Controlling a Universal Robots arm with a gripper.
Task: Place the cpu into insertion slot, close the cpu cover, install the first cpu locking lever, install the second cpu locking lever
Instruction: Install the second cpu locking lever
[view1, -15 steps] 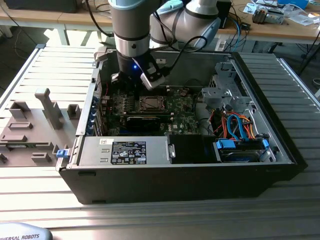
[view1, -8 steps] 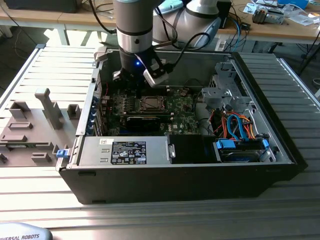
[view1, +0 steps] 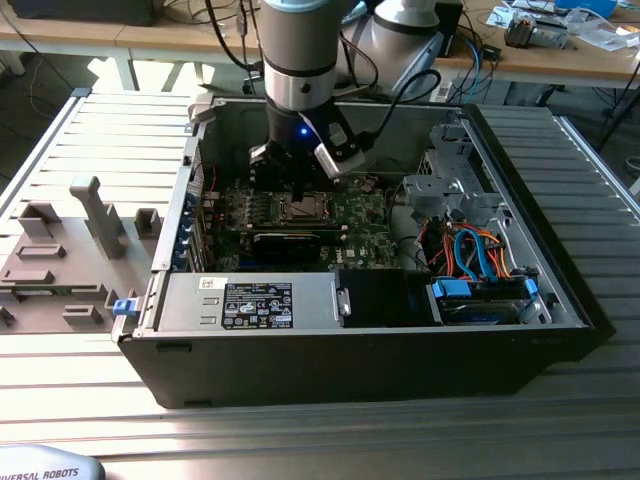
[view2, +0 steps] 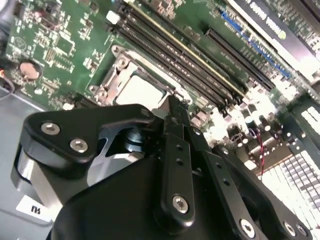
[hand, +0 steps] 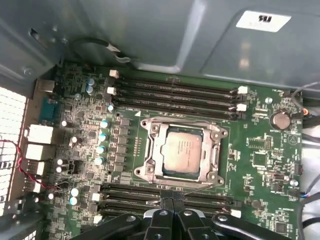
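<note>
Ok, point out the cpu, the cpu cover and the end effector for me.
cpu (hand: 181, 150), first wrist view, middle of its silver-grey top.
cpu cover (hand: 156, 152), first wrist view, side bar of the metal frame beside the chip.
end effector (hand: 167, 196), first wrist view, midway between its fingertips at the socket's edge.

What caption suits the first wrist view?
Fingers poised beside the covered cpu in its insertion slot.

Arm (view1: 300, 50): silver-grey cylindrical housing, black band at wrist, small blue light beneath. Gripper (hand: 167, 202): matte black linkage bars with round silver screw heads; black cables loop just behind the wrist.
</note>
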